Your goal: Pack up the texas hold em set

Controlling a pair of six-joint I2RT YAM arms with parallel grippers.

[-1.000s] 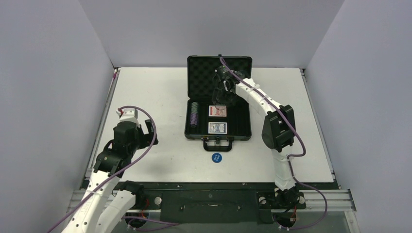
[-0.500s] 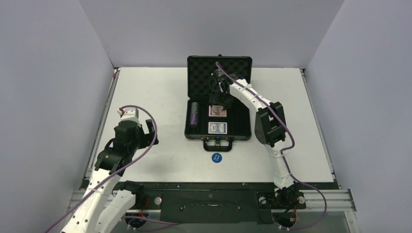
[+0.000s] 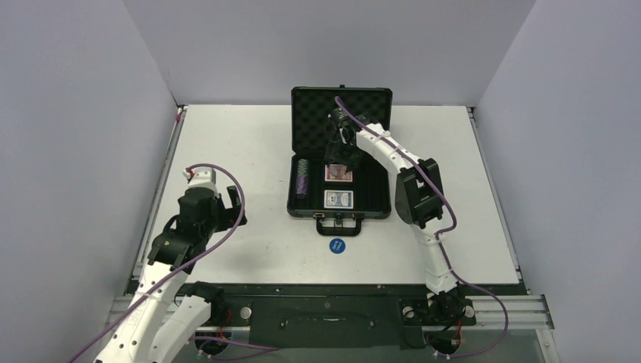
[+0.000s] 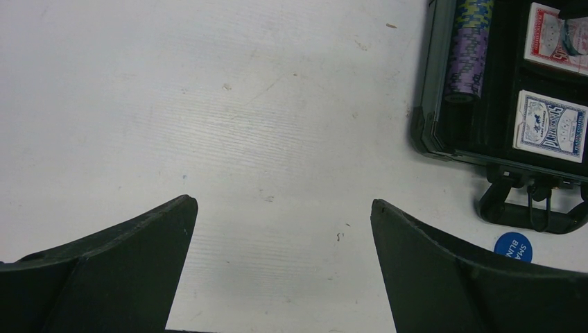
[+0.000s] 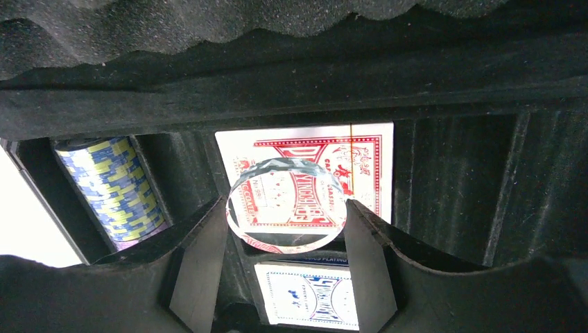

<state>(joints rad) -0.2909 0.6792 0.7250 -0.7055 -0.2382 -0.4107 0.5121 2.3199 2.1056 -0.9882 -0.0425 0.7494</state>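
Note:
The black case [image 3: 310,121] lies open at the back middle of the table, foam lid up. Its base holds a purple and green chip stack [image 3: 303,178], a red deck [image 3: 339,174] and a blue deck [image 3: 339,199]. My right gripper [image 3: 340,147] hangs over the red deck, shut on a clear disc [image 5: 291,164] held by its edges between the fingers [image 5: 201,257]. Through the disc I see the red deck [image 5: 360,149]; the blue deck [image 5: 312,298] lies below it. My left gripper [image 4: 281,205] is open over bare table, far left of the case.
A blue disc [image 3: 337,246] lies on the table just in front of the case handle [image 3: 338,223]. White walls close in the left, back and right sides. The table's left half is bare white surface [image 4: 243,104].
The right arm has swung a little to the left with the clear disc, settling over the red deck. The left arm has not moved.

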